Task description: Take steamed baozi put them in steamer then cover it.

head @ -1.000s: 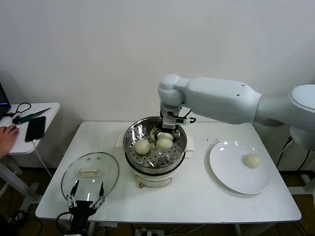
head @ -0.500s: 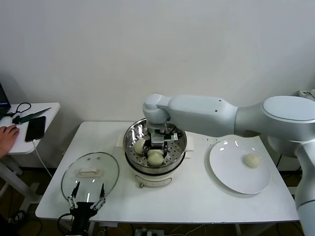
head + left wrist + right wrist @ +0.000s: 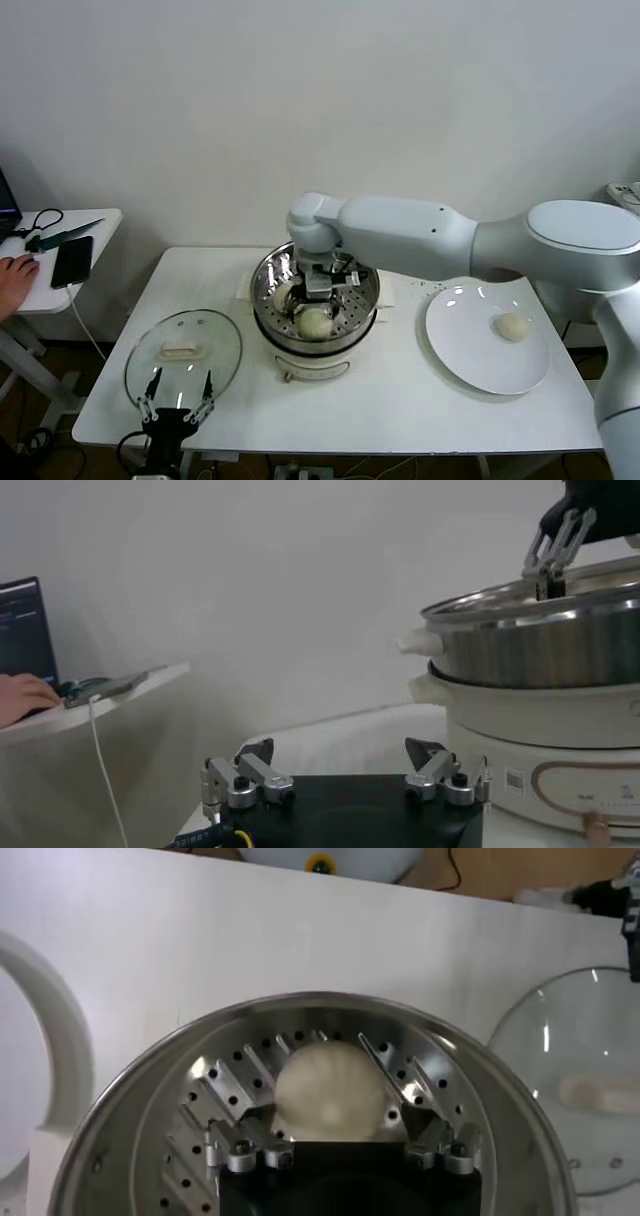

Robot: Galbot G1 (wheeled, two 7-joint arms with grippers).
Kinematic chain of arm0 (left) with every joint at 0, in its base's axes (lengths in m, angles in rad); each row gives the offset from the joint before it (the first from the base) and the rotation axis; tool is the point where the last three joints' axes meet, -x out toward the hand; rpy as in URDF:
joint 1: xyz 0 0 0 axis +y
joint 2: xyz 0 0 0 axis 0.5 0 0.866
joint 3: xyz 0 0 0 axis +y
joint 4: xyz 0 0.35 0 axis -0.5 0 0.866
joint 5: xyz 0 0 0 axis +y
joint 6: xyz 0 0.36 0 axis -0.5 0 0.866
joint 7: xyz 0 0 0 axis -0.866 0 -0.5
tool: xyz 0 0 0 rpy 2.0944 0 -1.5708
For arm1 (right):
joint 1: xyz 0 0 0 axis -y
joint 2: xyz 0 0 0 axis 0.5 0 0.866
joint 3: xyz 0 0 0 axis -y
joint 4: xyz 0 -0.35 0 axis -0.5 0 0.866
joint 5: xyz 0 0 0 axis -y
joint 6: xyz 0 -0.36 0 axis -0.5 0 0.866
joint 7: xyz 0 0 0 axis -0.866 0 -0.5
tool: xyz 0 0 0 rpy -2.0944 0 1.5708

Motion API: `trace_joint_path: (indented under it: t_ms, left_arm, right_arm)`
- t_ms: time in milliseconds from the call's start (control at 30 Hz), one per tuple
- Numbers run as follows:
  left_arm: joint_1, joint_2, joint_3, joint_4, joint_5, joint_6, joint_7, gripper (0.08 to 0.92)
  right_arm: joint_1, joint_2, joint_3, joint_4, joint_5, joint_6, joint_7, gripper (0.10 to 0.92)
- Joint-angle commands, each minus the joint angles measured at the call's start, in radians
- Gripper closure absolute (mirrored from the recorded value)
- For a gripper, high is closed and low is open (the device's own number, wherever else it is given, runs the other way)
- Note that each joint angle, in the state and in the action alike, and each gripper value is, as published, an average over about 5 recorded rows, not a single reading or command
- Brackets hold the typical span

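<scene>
The right gripper point(image 3: 318, 300) reaches down into the steamer point(image 3: 268, 283), its fingers point(image 3: 222, 1086) spread apart on either side of a steamed baozi point(image 3: 329, 1090) that sits on the perforated floor at the near side of the basket. The fingers flank the bun closely; whether they touch it cannot be told. A second baozi point(image 3: 285, 294) lies just beside it, toward the robot's left, partly hidden by the gripper.

The steamer stands upright on its white pot base point(image 3: 312, 362) at the middle of the white table point(image 3: 400, 410). To its right a white plate point(image 3: 470, 360) carries one more baozi point(image 3: 513, 326) on its far right part.

The glass cover point(image 3: 183, 352) lies flat on the table near the front left corner, handle up; its white bar handle point(image 3: 181, 351) runs left to right across the robot's view.

The left gripper point(image 3: 176, 400) hangs at the table's front edge just before the cover, its fingers point(image 3: 238, 780) standing wide apart and holding nothing.
</scene>
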Motion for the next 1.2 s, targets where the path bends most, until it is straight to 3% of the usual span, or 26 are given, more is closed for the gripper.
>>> trace_joint_path:
  t_ms: [33,367,633,833,1033,1200]
  left_arm:
    - [-0.004,0.005,0.001,0.000,-0.002,0.005,0.001,0.177]
    - [-0.001,0.009,0.002,-0.004,-0.005,0.000,0.001,0.177]
    - [-0.004,0.014,0.001,-0.010,-0.009,-0.001,0.004,0.177]
    - [-0.007,0.008,0.007,-0.015,-0.005,0.003,0.004,0.177]
    - [0.000,0.010,0.000,-0.017,0.001,0.004,0.003,0.177]
    - [0.005,0.009,-0.002,-0.013,0.008,0.006,0.002,0.177]
  right_arm:
    - [0.117,-0.140,0.023,0.022,0.034,-0.016,0.013,0.203]
    - [0.266,-0.460,-0.157,0.008,0.321,-0.365,0.148,0.203]
    - [0.065,-0.695,-0.059,-0.052,0.364,-0.595,0.085,0.203]
    - [-0.232,-0.756,0.234,-0.190,0.228,-0.594,0.026,0.203]
    - [-0.453,-0.737,0.474,-0.317,0.036,-0.539,-0.010,0.203]
    - [-0.551,-0.712,0.584,-0.380,-0.039,-0.525,-0.009,0.203]
